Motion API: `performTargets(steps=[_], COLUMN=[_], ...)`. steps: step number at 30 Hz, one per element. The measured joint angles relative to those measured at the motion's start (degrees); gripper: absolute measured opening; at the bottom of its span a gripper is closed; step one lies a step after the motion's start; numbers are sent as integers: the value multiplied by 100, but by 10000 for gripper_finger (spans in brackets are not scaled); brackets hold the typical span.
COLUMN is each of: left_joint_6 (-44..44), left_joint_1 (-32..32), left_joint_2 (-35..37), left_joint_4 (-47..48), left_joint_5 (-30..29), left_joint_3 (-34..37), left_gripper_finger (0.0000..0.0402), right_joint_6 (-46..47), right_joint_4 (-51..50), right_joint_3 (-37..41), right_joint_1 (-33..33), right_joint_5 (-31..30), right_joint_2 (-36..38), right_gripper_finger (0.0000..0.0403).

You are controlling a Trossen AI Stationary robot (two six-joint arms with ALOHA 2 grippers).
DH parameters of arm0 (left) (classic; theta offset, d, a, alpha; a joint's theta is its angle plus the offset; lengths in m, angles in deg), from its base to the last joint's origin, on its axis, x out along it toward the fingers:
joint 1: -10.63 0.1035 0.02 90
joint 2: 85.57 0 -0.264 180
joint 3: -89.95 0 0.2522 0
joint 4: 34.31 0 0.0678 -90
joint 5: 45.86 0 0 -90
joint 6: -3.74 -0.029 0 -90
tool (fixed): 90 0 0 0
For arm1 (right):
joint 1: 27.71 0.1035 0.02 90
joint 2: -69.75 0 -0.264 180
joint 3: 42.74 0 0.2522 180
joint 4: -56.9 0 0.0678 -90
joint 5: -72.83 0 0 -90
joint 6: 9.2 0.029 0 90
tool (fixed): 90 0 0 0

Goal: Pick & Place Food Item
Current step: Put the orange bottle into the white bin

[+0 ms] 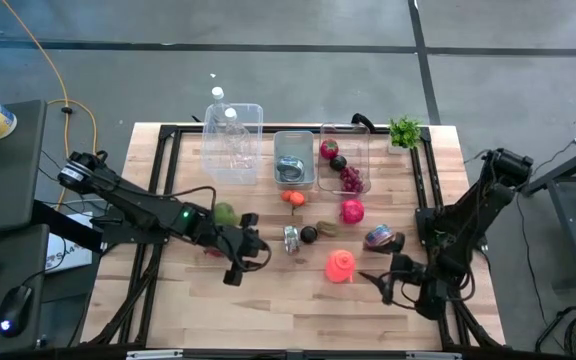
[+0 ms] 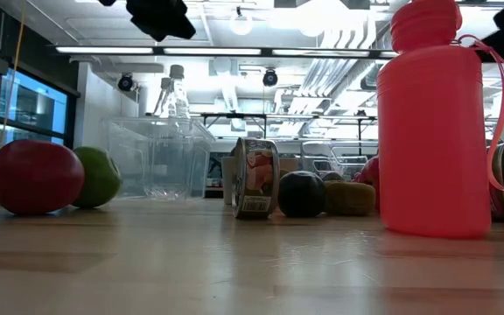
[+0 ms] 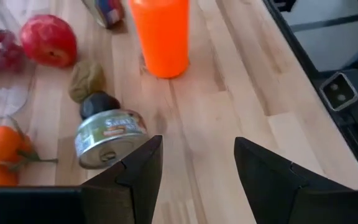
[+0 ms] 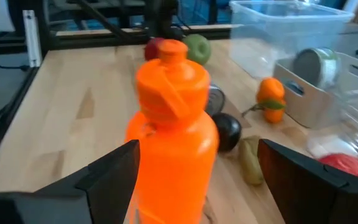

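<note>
Food is the target here, and nothing is held yet: the left pincer (image 1: 245, 262) hangs open and empty above the desk (image 1: 268, 310), just left of a tin can (image 1: 291, 238) lying on its side, so the step in hand looks like the approach to a pick. The right pincer (image 1: 396, 284) is moving near the desk's right edge, jaws spread wide and empty, facing the orange bottle (image 1: 340, 266). Next the left arm must settle on one item, lower over it and close; which item is meant I cannot tell. Close to the can lie a dark round fruit (image 1: 309, 235), a brownish fruit (image 1: 328, 229) and an orange fruit (image 1: 294, 198); a green apple (image 1: 226, 213) sits left, a red fruit (image 1: 352, 211) right. Bins (image 1: 294, 158) stand farther back. Crowded neighbours could be nudged.
</note>
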Motion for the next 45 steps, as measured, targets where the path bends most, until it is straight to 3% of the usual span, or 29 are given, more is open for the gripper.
performTargets(steps=[6, 16, 22, 26, 31, 36, 45], left_joint_6=[26, 35, 35, 35, 35, 37, 37], left_joint_1=[44, 41, 42, 43, 44, 44, 44], left_joint_2=[0, 0, 0, 0, 0, 0, 0], left_joint_4=[20, 20, 20, 20, 20, 20, 22], left_joint_5=[2, 4, 4, 4, 7, 7, 0], left_joint_3=[0, 0, 0, 0, 0, 0, 0], left_gripper_finger=[191, 191, 191, 191, 191, 191, 191], right_joint_6=[-910, -1372, -1714, -1716, -2097, -2745, -3044], right_joint_4=[821, 1409, 1684, 1682, 2055, 2850, 3255], right_joint_3=[0, -1, -2, -2, -5, -17, -15], right_joint_1=[-248, -991, -1464, -1705, -1903, -2046, -2292], right_joint_5=[332, 919, 1802, 2052, 2287, 2898, 3323], right_joint_2=[2, 2, 4, 3, -255, -639, -782], right_gripper_finger=[313, 314, 313, 313, 313, 311, 252])
